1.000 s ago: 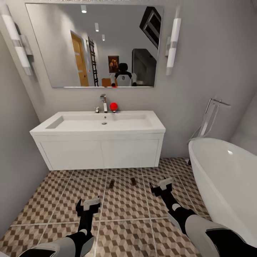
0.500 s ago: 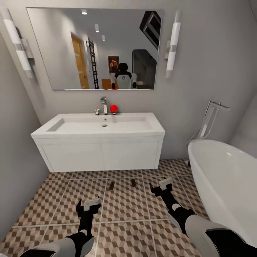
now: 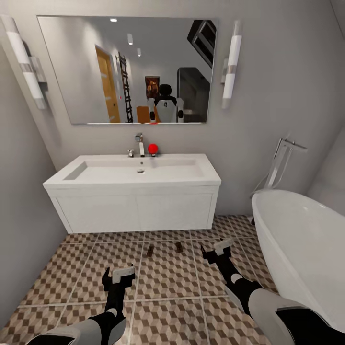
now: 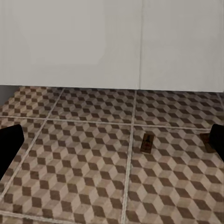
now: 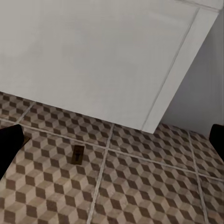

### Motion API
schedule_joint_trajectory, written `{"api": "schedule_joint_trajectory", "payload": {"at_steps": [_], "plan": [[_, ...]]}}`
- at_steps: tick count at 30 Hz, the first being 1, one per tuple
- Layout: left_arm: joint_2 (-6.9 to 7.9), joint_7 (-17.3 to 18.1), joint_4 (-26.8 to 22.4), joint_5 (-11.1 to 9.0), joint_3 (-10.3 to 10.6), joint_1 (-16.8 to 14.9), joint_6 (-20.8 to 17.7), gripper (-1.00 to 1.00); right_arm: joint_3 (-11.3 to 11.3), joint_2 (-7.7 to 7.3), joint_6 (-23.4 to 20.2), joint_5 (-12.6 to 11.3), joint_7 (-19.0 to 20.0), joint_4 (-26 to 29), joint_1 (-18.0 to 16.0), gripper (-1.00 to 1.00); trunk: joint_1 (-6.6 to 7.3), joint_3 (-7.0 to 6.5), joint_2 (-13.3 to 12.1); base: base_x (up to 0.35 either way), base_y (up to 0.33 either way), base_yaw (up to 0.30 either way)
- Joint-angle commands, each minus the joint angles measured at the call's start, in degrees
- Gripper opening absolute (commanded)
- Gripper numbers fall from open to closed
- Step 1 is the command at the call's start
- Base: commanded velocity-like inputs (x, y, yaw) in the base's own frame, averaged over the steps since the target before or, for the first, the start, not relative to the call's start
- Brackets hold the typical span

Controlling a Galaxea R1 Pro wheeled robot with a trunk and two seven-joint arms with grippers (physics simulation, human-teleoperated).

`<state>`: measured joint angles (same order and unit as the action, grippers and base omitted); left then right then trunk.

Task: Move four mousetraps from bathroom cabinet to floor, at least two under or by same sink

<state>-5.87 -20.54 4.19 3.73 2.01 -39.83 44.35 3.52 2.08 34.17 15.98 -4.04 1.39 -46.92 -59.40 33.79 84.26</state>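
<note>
Currently two mousetraps are seen lying flat on the bathroom floor (image 3: 167,278) just in front of the bathroom sink (image 3: 134,191): the left mousetrap (image 3: 150,249) and the right mousetrap (image 3: 178,247), a little apart from each other and close to the vanity's front edge. Both are also picked up by the left wrist camera, one near the middle (image 4: 147,142) and one at the edge of the frame (image 4: 207,142), while a single one is caught by the right wrist camera (image 5: 78,154). The left tool (image 3: 118,278) is held low over the tiles, spread open and empty; the right tool (image 3: 215,250) is likewise open and carries nothing, hanging near the bathtub (image 3: 306,239). Judged from this, half the job appears done, with two more traps presumably to be fetched from the cabinet. Trouble could be caused by the base or a low arm being swung across the tiles on turning away, so that the placed traps are knocked or pushed away from the sink; the right arm could also be clipped against the bathtub rim, given how near it sits.
</note>
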Motion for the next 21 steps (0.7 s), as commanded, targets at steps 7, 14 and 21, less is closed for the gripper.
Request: {"api": "schedule_joint_trajectory", "payload": {"at_steps": [7, 14, 21], "plan": [[-0.02, -0.55, 0.23, 0.40, 0.19, -0.08, 0.21, 1.00, 0.29, -0.02, 0.11, 0.19, -0.44, -0.10, -0.03, 1.00, 1.55, -1.21, -2.79, 0.000, 0.000, 0.000], [-0.06, -0.55, 0.28, 0.40, 0.19, 0.02, 0.21, 1.00, 0.25, -0.54, 0.22, 0.19, -0.52, -0.08, 1.88, 1.00, 3.08, -2.46, -5.60, 0.000, 0.000, 0.000], [0.19, -0.47, 0.27, 0.40, 0.12, 3.01, 0.28, 1.00, 0.25, -2.72, 1.02, 0.14, -0.53, -0.07, 5.02, 1.00, 4.62, -3.72, -8.40, 0.000, 0.000, 0.000]]}}
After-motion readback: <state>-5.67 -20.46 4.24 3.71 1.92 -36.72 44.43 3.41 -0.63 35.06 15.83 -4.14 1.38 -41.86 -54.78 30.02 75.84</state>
